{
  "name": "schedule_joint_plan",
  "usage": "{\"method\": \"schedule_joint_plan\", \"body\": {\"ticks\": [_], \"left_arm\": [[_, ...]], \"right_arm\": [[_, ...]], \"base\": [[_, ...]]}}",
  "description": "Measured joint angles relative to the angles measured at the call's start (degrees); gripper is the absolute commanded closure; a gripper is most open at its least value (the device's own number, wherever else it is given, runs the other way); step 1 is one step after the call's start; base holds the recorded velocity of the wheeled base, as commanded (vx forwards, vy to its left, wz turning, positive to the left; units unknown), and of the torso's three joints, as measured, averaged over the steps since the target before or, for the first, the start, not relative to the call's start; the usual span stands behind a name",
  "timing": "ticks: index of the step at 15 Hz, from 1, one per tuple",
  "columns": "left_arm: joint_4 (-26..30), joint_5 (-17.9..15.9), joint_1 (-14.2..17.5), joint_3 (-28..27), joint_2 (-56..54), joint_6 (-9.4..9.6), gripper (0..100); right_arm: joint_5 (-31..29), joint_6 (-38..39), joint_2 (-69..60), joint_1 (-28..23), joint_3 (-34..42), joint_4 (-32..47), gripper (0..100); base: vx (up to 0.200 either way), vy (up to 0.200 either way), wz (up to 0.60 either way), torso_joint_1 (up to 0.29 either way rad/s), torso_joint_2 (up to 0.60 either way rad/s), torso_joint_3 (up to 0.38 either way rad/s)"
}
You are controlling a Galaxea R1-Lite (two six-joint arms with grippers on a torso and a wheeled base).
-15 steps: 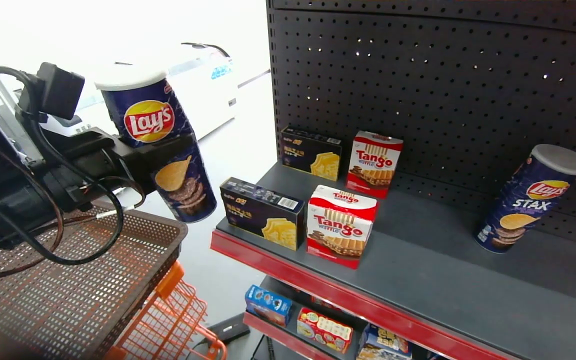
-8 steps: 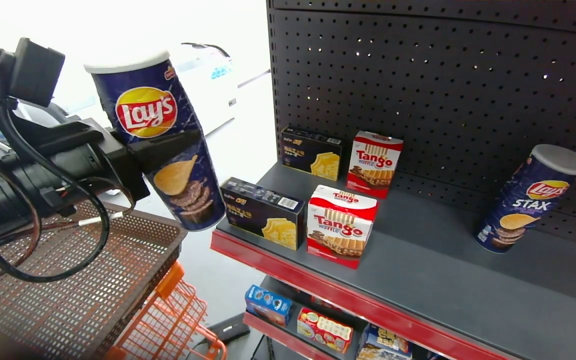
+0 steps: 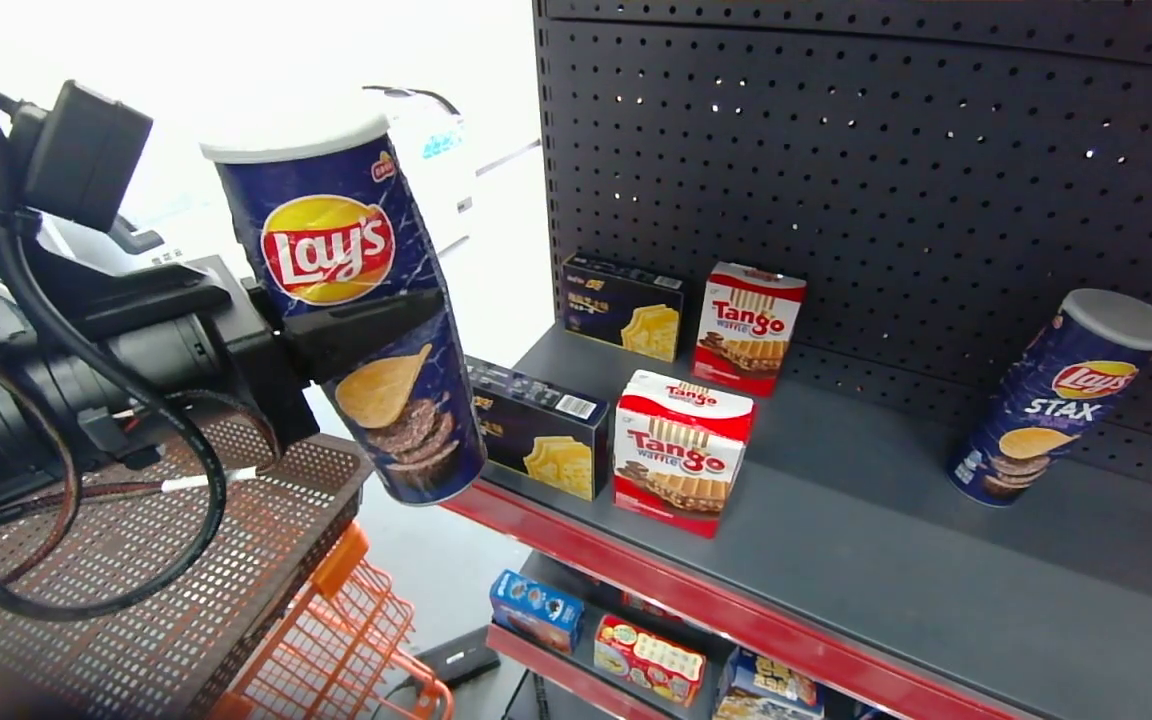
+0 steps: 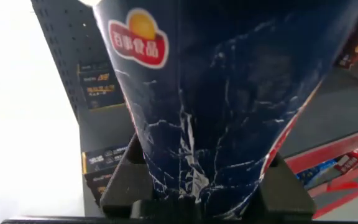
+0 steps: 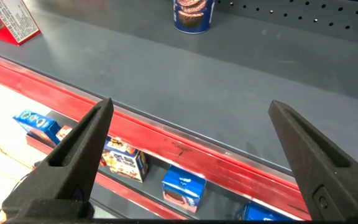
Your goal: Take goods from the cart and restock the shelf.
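Frame left, the left claw (image 3: 356, 330) grips the can (image 3: 326, 245) over the cart (image 3: 236, 560), base at the shelf (image 3: 836, 540) lip; the right claw (image 5: 190, 106) gapes empty. I'd carry it high over the boxes (image 3: 536, 430) (they crowd the front) and stand it by the far can (image 3: 1056, 400).

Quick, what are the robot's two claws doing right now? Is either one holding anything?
Left gripper: closed, holding the chips can.
Right gripper: open, holding nothing.
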Motion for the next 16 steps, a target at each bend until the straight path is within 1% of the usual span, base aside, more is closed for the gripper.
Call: {"method": "schedule_joint_plan", "body": {"ticks": [4,8,9,11,14,16], "left_arm": [[0.01,0.04,-3.33,5.12,-2.89,-0.02,100],[-0.49,-0.24,-4.13,5.58,-4.28,0.05,100],[-0.51,-0.73,-4.21,5.39,-4.35,0.07,100],[-0.51,-5.33,-4.10,5.18,-4.46,0.13,100],[-0.54,-6.00,-4.02,4.84,-4.55,0.22,100],[-0.54,-6.38,-4.13,4.64,-4.55,0.24,100]], "right_arm": [[0.09,-0.05,0.02,0.04,0.00,0.00,0],[0.11,-0.12,0.00,0.04,0.00,0.01,0],[0.11,-0.12,0.00,0.00,0.00,0.01,0],[0.11,-0.12,0.00,0.00,0.00,0.01,0],[0.11,-0.12,0.00,0.01,0.00,0.00,0],[0.11,-0.12,0.00,0.04,0.00,0.01,0]], "base": [[0.000,0.000,0.00,0.000,0.00,0.000],[0.000,0.000,0.00,0.000,0.00,0.000],[0.000,0.000,0.00,0.000,0.00,0.000],[0.000,0.000,0.00,0.000,0.00,0.000],[0.000,0.000,0.00,0.000,0.00,0.000],[0.000,0.000,-0.60,0.000,0.00,0.002]]}}
